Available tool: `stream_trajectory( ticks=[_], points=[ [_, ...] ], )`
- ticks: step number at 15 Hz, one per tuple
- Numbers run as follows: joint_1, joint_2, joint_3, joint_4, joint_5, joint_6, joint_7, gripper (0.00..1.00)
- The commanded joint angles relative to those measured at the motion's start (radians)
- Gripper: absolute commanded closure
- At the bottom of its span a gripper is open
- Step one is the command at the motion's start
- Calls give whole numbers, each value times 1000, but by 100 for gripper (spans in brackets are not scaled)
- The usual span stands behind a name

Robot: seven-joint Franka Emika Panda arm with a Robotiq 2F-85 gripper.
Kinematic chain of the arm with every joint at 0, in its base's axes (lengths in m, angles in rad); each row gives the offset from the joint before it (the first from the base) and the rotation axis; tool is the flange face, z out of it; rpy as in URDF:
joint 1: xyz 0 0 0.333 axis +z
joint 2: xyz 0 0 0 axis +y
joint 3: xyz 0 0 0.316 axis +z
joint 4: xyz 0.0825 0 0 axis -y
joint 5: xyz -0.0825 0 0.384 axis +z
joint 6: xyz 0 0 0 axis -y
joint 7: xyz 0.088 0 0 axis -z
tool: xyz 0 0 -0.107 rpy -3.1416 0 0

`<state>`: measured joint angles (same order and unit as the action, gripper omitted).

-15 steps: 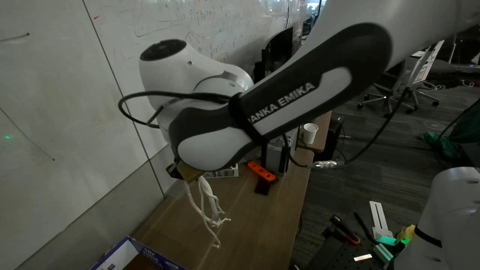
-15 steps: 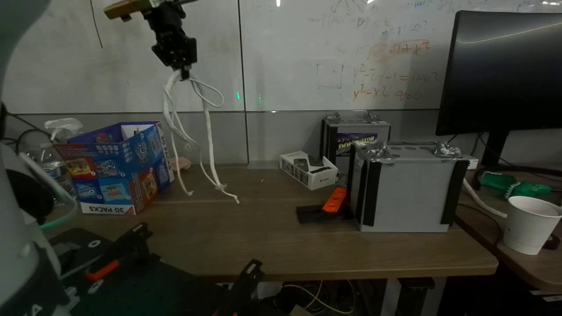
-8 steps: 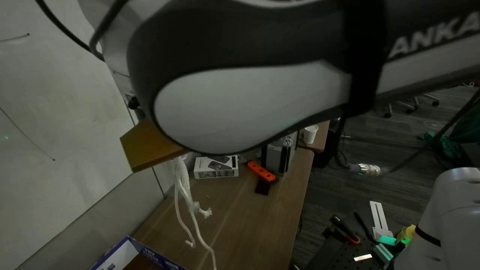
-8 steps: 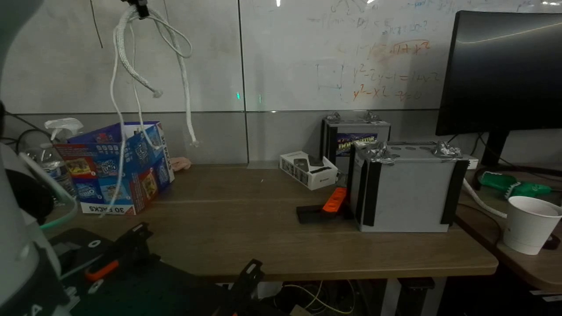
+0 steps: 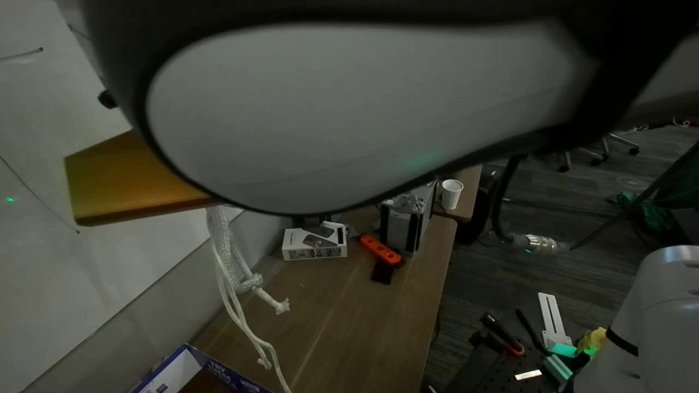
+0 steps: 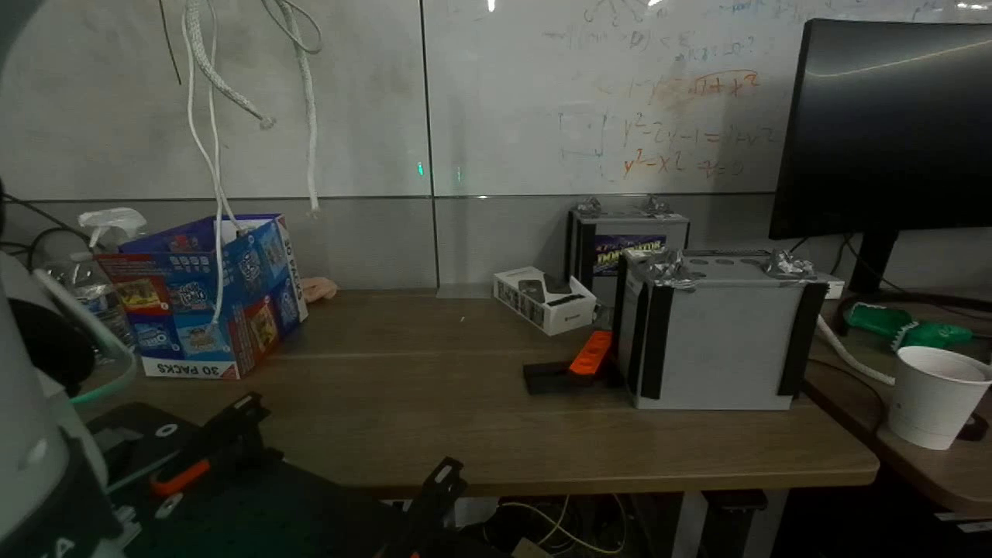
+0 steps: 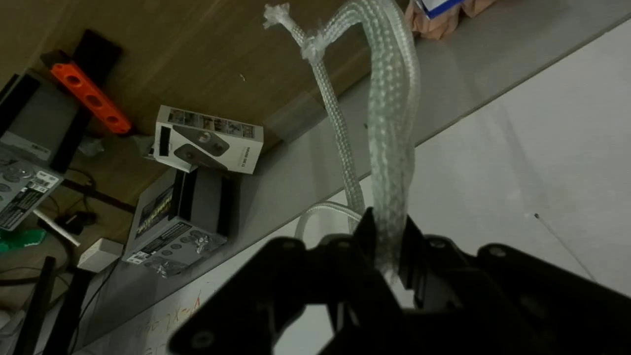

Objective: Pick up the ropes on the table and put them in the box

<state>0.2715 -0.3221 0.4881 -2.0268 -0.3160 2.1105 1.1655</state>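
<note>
Ropes (image 7: 389,113) hang in the air from your claw (image 7: 389,231), which is clamped around the thickest of them. In an exterior view, one of the thin ones hangs in front of the blue printed box's (image 6: 167,267) near face, while another ends by its opening (you cannot tell whether that tip is inside). The box stands on the desk (image 6: 465,434), well apart from the orange strip (image 6: 591,353) and white carton (image 6: 545,308).

Inverted "30 PACKS" and "TRY" on blue printed cardboard box (image 6: 194,302) — "DOMINATOR" on rear grey boxy device (image 6: 629,244), "y²-x²" on glossy whiteboard (image 6: 519,101)
</note>
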Motion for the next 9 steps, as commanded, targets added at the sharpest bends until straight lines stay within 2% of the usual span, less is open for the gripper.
stream_trajectory(
  ticks=[1,6,9],
  points=[
    [-32,28,43,62,-66,33,109,91],
    [-27,28,66,87,-98,69,229,91],
    [0,32,70,78,-35,85,236,91]
  ],
)
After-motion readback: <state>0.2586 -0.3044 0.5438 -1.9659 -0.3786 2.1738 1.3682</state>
